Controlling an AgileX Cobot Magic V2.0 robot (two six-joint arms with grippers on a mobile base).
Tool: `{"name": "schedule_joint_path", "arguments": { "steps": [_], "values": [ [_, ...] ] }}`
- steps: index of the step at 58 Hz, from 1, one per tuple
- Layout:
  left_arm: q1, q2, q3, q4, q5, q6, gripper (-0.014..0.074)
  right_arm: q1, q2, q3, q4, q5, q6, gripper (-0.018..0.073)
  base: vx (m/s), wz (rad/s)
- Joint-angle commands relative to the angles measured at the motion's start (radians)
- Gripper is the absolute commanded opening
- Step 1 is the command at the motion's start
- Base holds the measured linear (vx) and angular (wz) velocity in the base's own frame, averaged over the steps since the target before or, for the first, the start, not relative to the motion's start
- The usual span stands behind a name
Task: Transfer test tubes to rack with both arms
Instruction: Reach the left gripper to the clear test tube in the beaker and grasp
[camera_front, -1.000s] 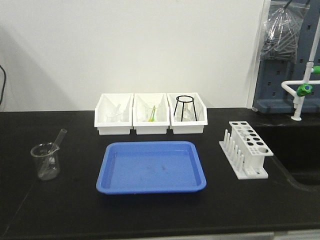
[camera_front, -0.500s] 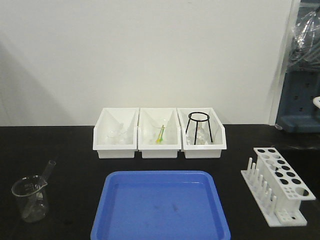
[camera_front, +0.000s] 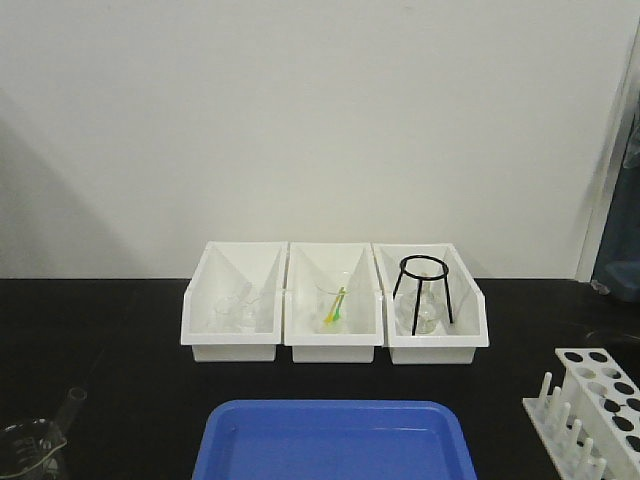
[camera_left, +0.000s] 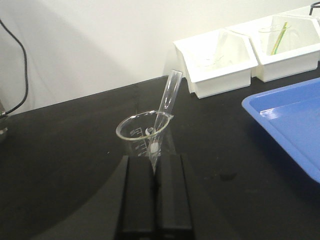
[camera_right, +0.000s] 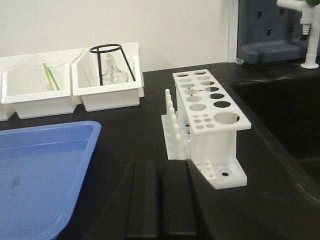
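Observation:
A clear test tube (camera_left: 167, 97) leans in a small glass beaker (camera_left: 142, 135) on the black bench; both peek in at the bottom left of the front view, tube (camera_front: 72, 402) and beaker (camera_front: 25, 445). My left gripper (camera_left: 155, 165) is shut and empty, just in front of the beaker. The white rack (camera_right: 207, 117) with dark holes and a row of pegs stands at the right, also at the front view's lower right (camera_front: 595, 410). My right gripper (camera_right: 161, 167) is shut and empty, just short of the rack's base. No gripper shows in the front view.
A blue tray (camera_front: 335, 445) lies in the middle. Three white bins stand at the back: left (camera_front: 232, 305) with glassware, middle (camera_front: 333, 305) with a yellow-green stick, right (camera_front: 432, 310) with a black wire tripod (camera_front: 425, 290). A sink edge (camera_right: 280, 125) lies right of the rack.
The front view has moved forward and tilted up: bins, tray, beaker and rack have slid lower and look larger. The faucet at the right has left the view.

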Motion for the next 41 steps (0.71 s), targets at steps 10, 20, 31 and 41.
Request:
{"name": "schedule_joint_path", "arguments": {
  "steps": [10, 20, 31, 41],
  "values": [
    [0.002, -0.010, 0.027, -0.011, -0.081, -0.008, -0.0017, -0.007, -0.007, 0.010, -0.004, -0.082, -0.006, -0.0007, 0.10, -0.08],
    [0.002, -0.010, 0.027, -0.011, -0.081, -0.008, -0.0017, -0.007, -0.007, 0.010, -0.004, -0.082, -0.006, -0.0007, 0.03, -0.01],
    [0.002, -0.010, 0.027, -0.011, -0.081, -0.008, -0.0017, -0.007, -0.007, 0.010, -0.004, -0.082, -0.006, -0.0007, 0.00, 0.00],
    [0.002, -0.010, 0.027, -0.011, -0.081, -0.008, -0.0017, -0.007, -0.007, 0.010, -0.004, -0.082, -0.006, -0.0007, 0.00, 0.00]
  ]
}}
